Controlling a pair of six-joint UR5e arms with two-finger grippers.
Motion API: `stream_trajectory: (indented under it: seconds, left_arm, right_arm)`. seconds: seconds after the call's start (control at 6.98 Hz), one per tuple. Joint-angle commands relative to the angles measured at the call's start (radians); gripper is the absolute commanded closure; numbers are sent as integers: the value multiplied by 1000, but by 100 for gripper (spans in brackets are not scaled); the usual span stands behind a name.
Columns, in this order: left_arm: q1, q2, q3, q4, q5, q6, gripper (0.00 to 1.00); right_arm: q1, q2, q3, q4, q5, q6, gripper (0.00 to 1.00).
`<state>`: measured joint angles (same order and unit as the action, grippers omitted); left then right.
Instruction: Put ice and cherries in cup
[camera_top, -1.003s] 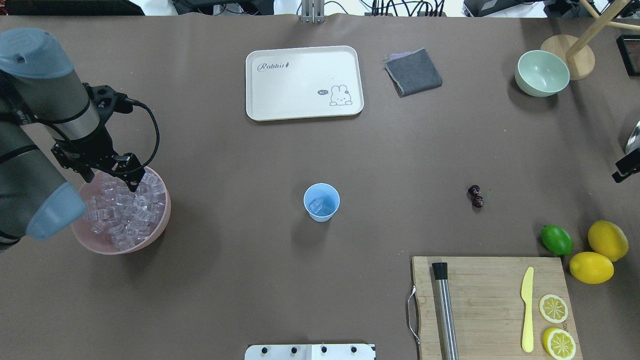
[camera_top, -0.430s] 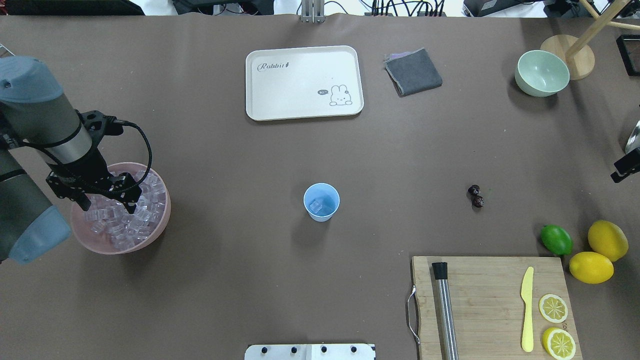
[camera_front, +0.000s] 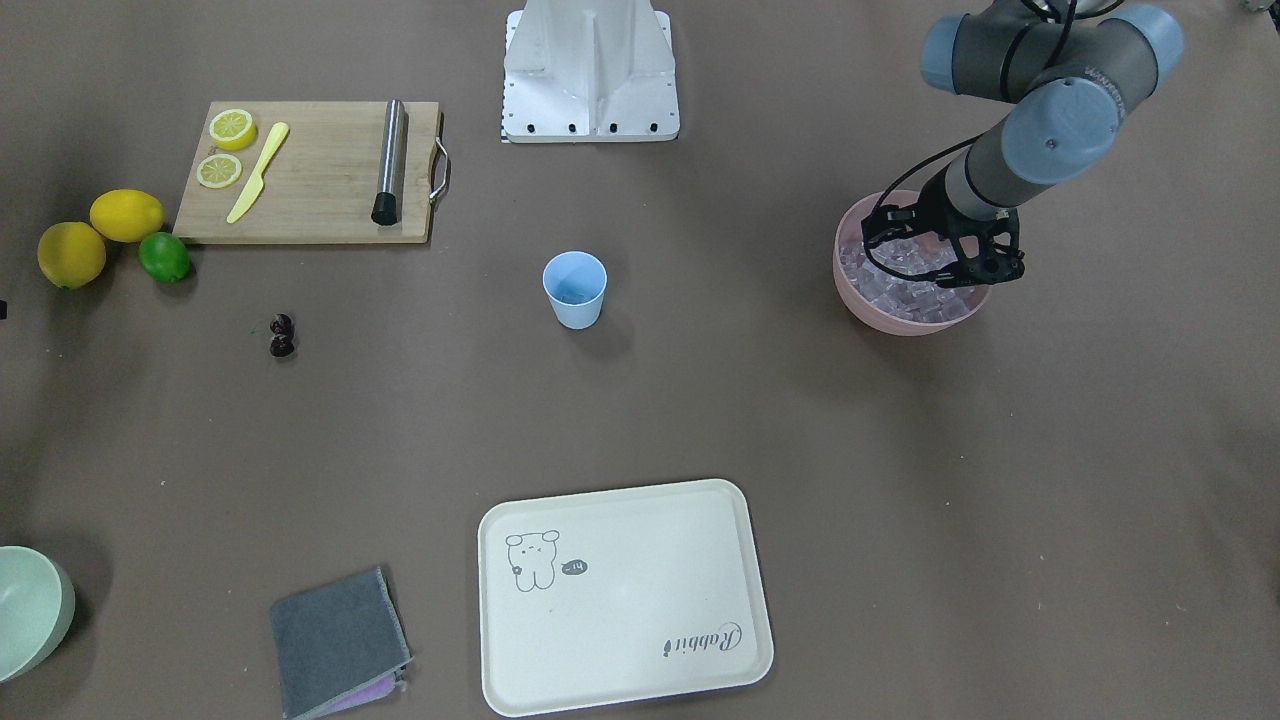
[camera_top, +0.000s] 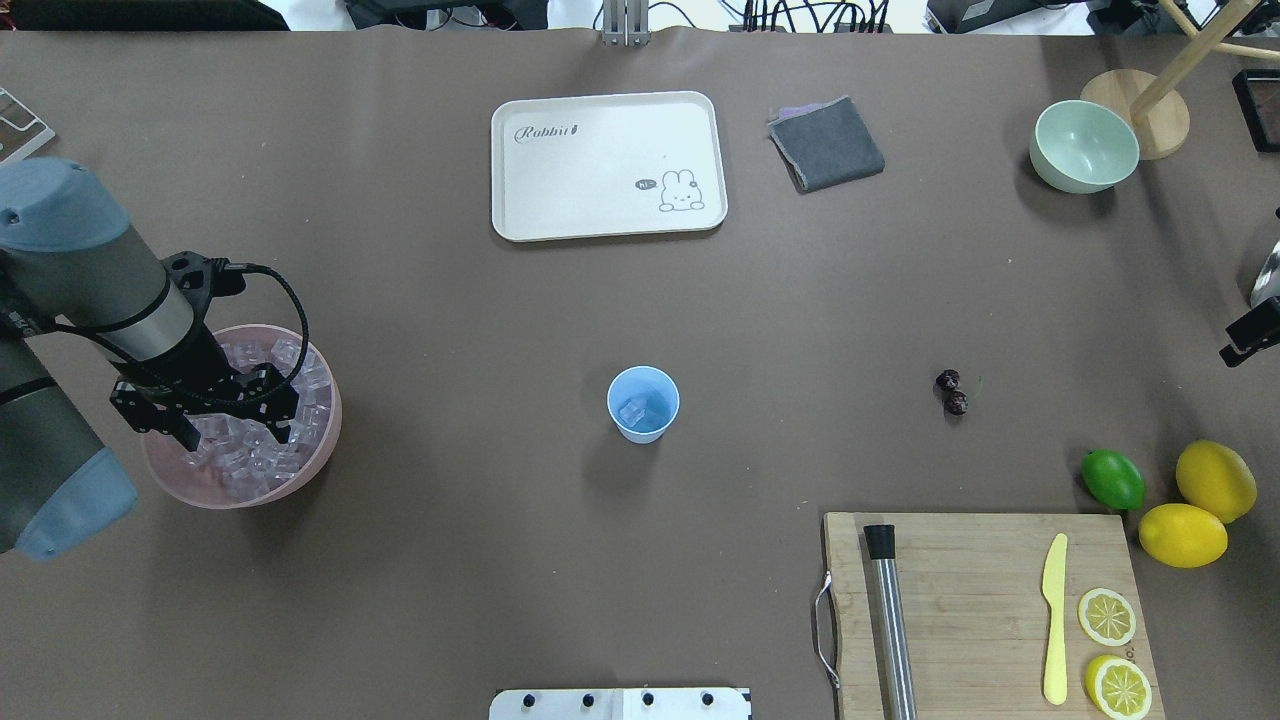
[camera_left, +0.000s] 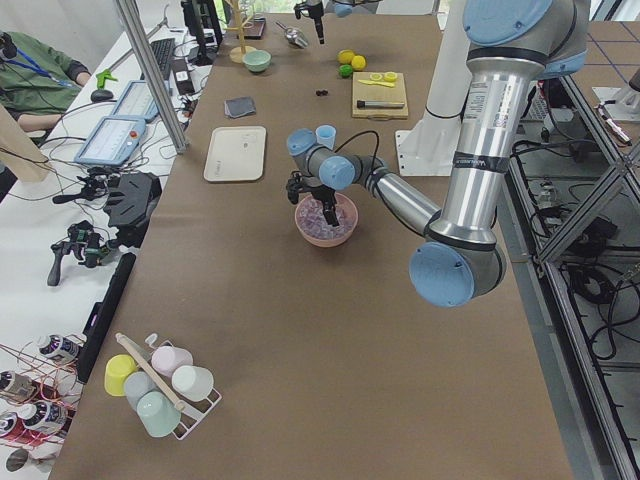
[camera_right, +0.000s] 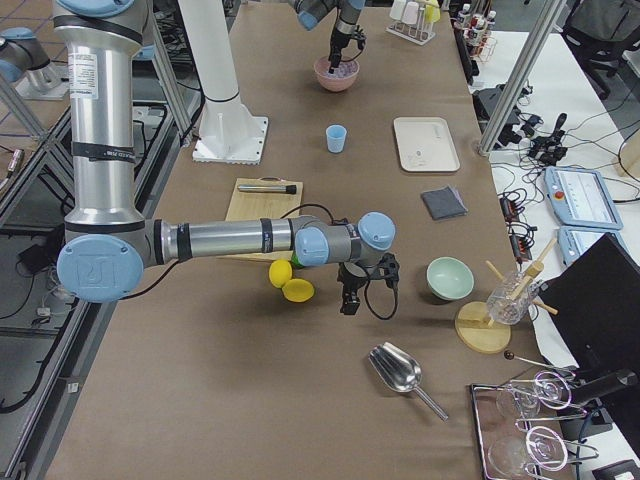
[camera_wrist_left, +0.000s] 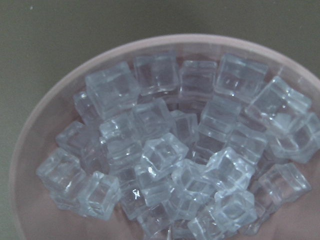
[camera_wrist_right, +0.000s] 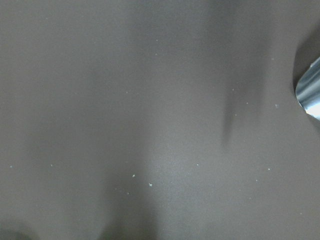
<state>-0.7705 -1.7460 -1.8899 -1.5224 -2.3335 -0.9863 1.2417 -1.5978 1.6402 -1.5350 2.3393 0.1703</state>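
Note:
The light blue cup (camera_top: 643, 403) stands upright mid-table with one ice cube (camera_top: 632, 410) in it; it also shows in the front view (camera_front: 575, 288). Several ice cubes (camera_wrist_left: 170, 160) fill the pink bowl (camera_top: 326, 445) at the table's left. My left gripper (camera_top: 237, 434) hangs low over that ice with its jaws open and empty, also seen from the front (camera_front: 940, 262). The cherries (camera_top: 952, 391) lie on the table right of the cup. My right gripper (camera_right: 350, 295) hovers far right above bare table; it is open and empty.
A white tray (camera_top: 608, 165), a grey cloth (camera_top: 826, 143) and a pale green bowl (camera_top: 1084, 146) lie along the far side. A cutting board (camera_top: 985, 610) with knife and lemon slices, a lime (camera_top: 1113, 479) and lemons (camera_top: 1215, 480) sit near right. A metal scoop (camera_right: 400, 372) lies by the right gripper.
My left gripper has moved from the bowl's far rim toward its middle and sunk lower over the ice, jaws still open. Cup and cherries have not moved.

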Motion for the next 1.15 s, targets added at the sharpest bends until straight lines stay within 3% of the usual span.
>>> stream_trajectory:
  seconds: [0.0, 0.86, 1.0]
  left_arm:
    - [16, 6, 11, -59, -1, -86, 3]
    - [17, 8, 87, -162, -82, -149, 6]
    - [16, 6, 89, -162, -116, -149, 15]
  right_arm:
    - [-1, 1, -3, 1, 0, 0, 0]
    - [-2, -1, -3, 1, 0, 0, 0]
    - [-2, 1, -3, 1, 0, 0, 0]
